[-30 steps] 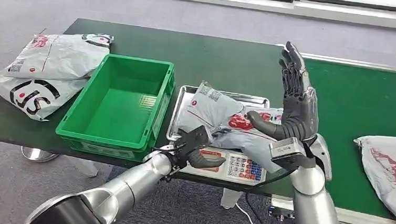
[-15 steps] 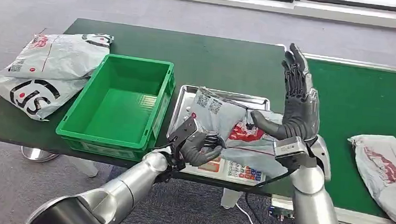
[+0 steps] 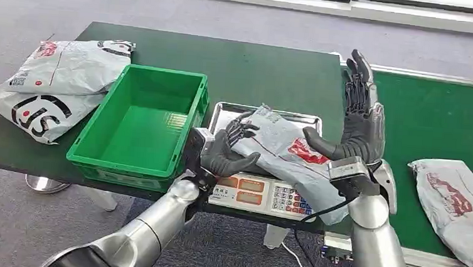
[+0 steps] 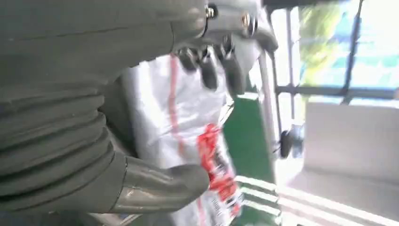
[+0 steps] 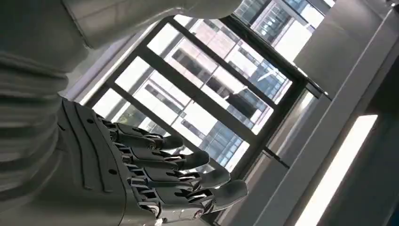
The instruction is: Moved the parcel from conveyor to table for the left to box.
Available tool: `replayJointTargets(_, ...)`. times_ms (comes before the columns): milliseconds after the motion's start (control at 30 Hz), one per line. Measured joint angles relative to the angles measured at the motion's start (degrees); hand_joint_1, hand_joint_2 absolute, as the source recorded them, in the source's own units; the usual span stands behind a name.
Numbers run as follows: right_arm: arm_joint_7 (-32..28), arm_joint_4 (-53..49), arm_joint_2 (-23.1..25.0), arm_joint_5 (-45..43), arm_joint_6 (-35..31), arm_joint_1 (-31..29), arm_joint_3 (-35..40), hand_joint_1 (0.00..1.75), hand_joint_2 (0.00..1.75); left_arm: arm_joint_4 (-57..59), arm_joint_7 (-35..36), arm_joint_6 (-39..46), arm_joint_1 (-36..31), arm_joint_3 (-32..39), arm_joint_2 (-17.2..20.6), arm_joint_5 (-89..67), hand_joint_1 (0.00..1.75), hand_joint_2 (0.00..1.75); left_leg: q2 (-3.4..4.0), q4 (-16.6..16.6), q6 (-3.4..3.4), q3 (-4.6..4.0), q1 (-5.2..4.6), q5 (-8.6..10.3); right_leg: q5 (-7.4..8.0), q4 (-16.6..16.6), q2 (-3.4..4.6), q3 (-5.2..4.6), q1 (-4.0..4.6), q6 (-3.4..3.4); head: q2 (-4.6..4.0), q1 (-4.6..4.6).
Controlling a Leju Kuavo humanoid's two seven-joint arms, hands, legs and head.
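The left hand (image 3: 229, 150) is open over the near-left edge of the parcel (image 3: 289, 156), which lies on the scale tray (image 3: 223, 110) right of the green box (image 3: 137, 123). The right hand (image 3: 357, 120) stands empty, fingers spread. Soft, light and slippery; bunch its edge.

A dark green bench (image 3: 270, 67) carries a green crate (image 3: 141, 124), a heap of grey mailer bags (image 3: 52, 83) at its far left corner and a weighing scale (image 3: 267, 195) topped by a steel tray (image 3: 223, 114); beside it, the green conveyor (image 3: 435, 128) bears another grey parcel (image 3: 455, 208)
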Motion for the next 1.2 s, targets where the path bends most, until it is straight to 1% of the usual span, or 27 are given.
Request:
replayJointTargets(133, -0.2, 0.6, 0.0, -0.2, -0.3, 0.0, 0.0, 0.0, 1.75, -3.5, 0.0, 1.8, 1.1, 0.0, 0.0, 0.0, 0.0, 1.75, 0.0, 0.0, 0.0, -0.01, 0.0, 0.0, 0.0, 0.0, 0.0, 0.0, 0.0, 0.0, 0.0, 0.0)
replayJointTargets(233, -0.4, 1.1, -0.1, -0.4, -0.8, 0.0, 0.0, 0.0, 1.75, -5.1, 0.0, 6.8, 1.6, -0.4, 0.1, -2.0, 0.0, 1.75, 0.0, 0.0, 0.0, -0.01, 0.0, 0.0, 0.0, 0.0, 0.0, -0.01, 0.0, 0.0, 0.0, 0.0)
replayJointTargets(300, -0.4, 1.4, -0.2, -0.5, -1.1, -0.1, 0.0, 0.0, 1.75, -5.8, 0.0, 9.8, 1.8, -1.8, 0.4, -4.3, 0.0, 1.75, -0.01, 0.0, 0.0, -0.01, 0.0, 0.0, 0.0, 0.0, -0.01, -0.01, 0.0, 0.0, 0.0, 0.0)
replayJointTargets(367, -0.4, 1.9, -0.2, -0.6, -1.1, -0.4, 0.0, 0.0, 1.75, -6.0, 0.0, 10.3, 1.8, -4.6, 0.7, -7.1, 0.0, 1.75, -0.02, 0.0, 0.0, -0.02, 0.0, 0.0, 0.0, 0.0, -0.04, -0.01, 0.0, 0.0, 0.0, 0.0)
replayJointTargets(467, -0.4, 2.8, -0.2, -0.7, -1.0, -1.5, 0.0, 0.0, 1.75, -3.8, 0.0, 11.5, 1.0, -11.3, 0.8, -13.7, 0.0, 1.75, -0.02, 0.0, 0.01, -0.02, -0.01, 0.0, 0.0, 0.0, -0.04, 0.0, -0.01, 0.0, 0.0, 0.02)
replayJointTargets(533, -0.4, 3.2, -0.2, -0.8, -1.0, -2.1, 0.0, 0.0, 1.75, -2.4, 0.0, 11.7, 0.8, -14.7, 0.8, -15.2, 0.0, 1.75, -0.01, 0.0, 0.0, -0.02, -0.02, 0.0, 0.01, 0.0, -0.01, -0.01, -0.03, 0.01, 0.0, 0.0)
replayJointTargets(633, -0.4, 3.7, -0.2, -0.8, -1.0, -2.5, 0.0, 0.0, 1.75, -0.9, 0.2, 12.1, 0.4, -17.8, 0.9, -15.8, 0.0, 1.75, 0.0, 0.0, 0.0, -0.01, -0.02, 0.0, 0.01, 0.0, 0.02, -0.03, -0.02, 0.01, 0.0, 0.0)
replayJointTargets(700, -0.4, 4.0, -0.2, -0.8, -1.0, -2.6, 0.0, 0.0, 1.75, 1.6, 3.1, 12.4, -0.9, -20.3, 0.5, -21.6, 0.0, 1.75, -0.03, 0.0, 0.01, -0.01, -0.02, 0.0, 0.01, 0.0, -0.06, -0.03, -0.01, 0.01, 0.0, 0.0)
replayJointTargets(800, 0.0, 4.1, -0.2, -0.5, -1.0, -2.6, 0.0, 0.0, 1.75, 5.4, 8.7, 11.3, -1.9, -25.9, 0.0, -30.3, 0.0, 1.75, -0.01, 0.0, 0.01, -0.01, -0.02, 0.0, 0.0, 0.0, -0.04, -0.03, -0.01, 0.01, 0.0, 0.0)
replayJointTargets(933, 0.5, 3.6, -0.2, 0.3, -0.9, -1.4, 0.0, 0.0, 1.75, 8.1, 13.6, 10.1, -2.3, -30.7, -0.5, -34.0, 0.0, 1.75, 0.0, 0.0, 0.0, -0.01, -0.02, 0.0, 0.0, 0.0, 0.02, -0.05, -0.02, 0.01, 0.0, 0.0)
replayJointTargets(1067, 0.6, 3.0, -0.2, 0.9, -0.8, -0.5, 0.0, 0.0, 1.75, 9.7, 15.8, 10.0, -2.8, -32.7, -0.7, -35.0, 0.0, 1.75, 0.0, 0.0, 0.01, -0.01, -0.02, -0.01, 0.0, 0.0, 0.01, -0.04, -0.02, 0.01, 0.0, 0.0)
replayJointTargets(1200, 0.8, 2.3, -0.2, 1.6, -0.7, 0.3, 0.0, 0.0, 1.75, 10.5, 18.8, 11.2, -3.3, -32.7, -0.8, -35.5, 0.0, 1.75, 0.01, 0.0, 0.01, 0.0, -0.02, 0.0, 0.01, 0.0, 0.02, -0.04, -0.02, 0.01, 0.0, 0.0)
